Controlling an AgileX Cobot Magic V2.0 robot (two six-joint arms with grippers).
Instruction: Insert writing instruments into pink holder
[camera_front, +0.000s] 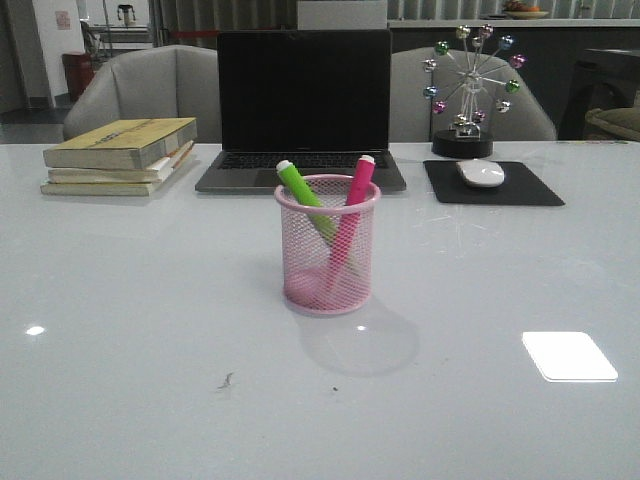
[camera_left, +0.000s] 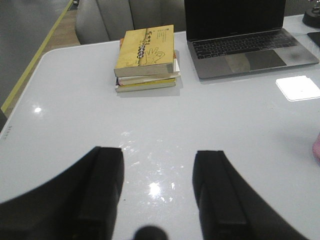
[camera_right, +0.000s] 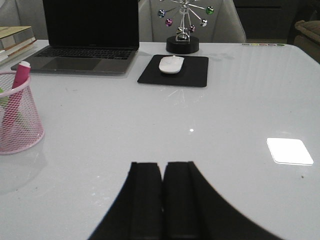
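Looks like we're done; green marker (camera_front: 303, 190) and pink marker (camera_front: 355, 192) both lean upright inside the pink holder (camera_front: 328, 247) mid-table; left gripper (camera_left: 157, 192) gapes empty, right gripper (camera_right: 162, 192) is pinched closed, both well clear, right one nearer.

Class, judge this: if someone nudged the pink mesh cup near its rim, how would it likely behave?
The pink mesh cup looks light, being open wire, so it would probably slide on the glossy table. It may tip instead, since the green marker and pink marker lean above its rim, raising the weight.
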